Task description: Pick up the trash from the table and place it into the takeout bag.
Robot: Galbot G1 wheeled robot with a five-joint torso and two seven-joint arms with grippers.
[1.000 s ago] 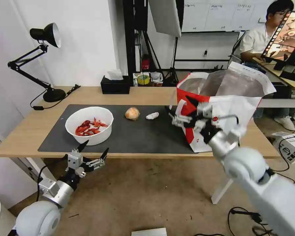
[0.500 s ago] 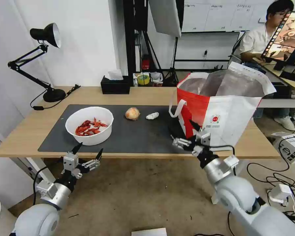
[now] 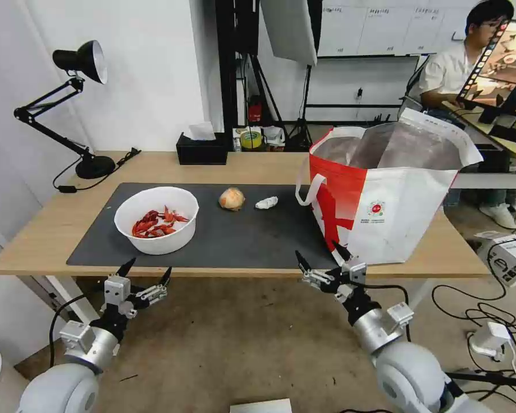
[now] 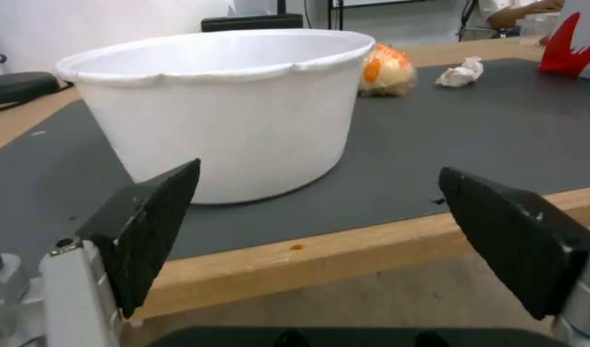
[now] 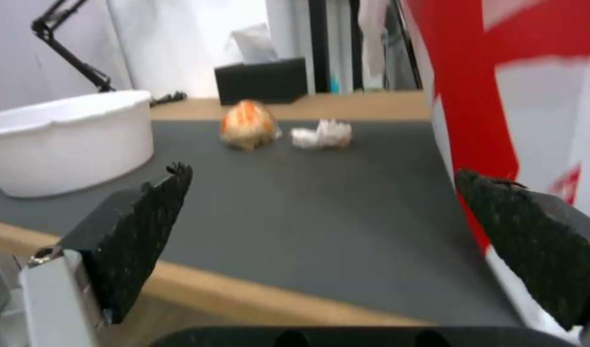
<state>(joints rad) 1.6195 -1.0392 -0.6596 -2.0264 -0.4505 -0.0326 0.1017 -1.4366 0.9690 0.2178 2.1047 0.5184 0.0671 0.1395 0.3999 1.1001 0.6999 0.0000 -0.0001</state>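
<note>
On the table (image 3: 51,229) lies a dark grey mat (image 3: 235,241) carrying trash: a white bowl (image 3: 156,219) (image 4: 224,111) (image 5: 63,140) of red crayfish shells, a round orange-beige lump (image 3: 231,198) (image 4: 385,72) (image 5: 246,124) and a crumpled white tissue (image 3: 266,202) (image 4: 460,73) (image 5: 321,134). The takeout bag (image 3: 390,195) (image 5: 519,106) stands open at the mat's right end. My left gripper (image 3: 145,274) (image 4: 321,226) hangs open below the front edge, in front of the bowl. My right gripper (image 3: 319,260) (image 5: 321,226) is open too, low at the front edge beside the bag.
A black tissue box (image 3: 201,149) (image 5: 263,79) sits at the table's back edge, a black desk lamp (image 3: 77,103) at the back left corner. Cables and a white box (image 3: 513,258) lie on the floor to the right. A person sits at a desk behind the bag.
My right gripper has dropped from in front of the bag down to the table's front edge. My left gripper has sunk a little lower. The trash has not moved.
</note>
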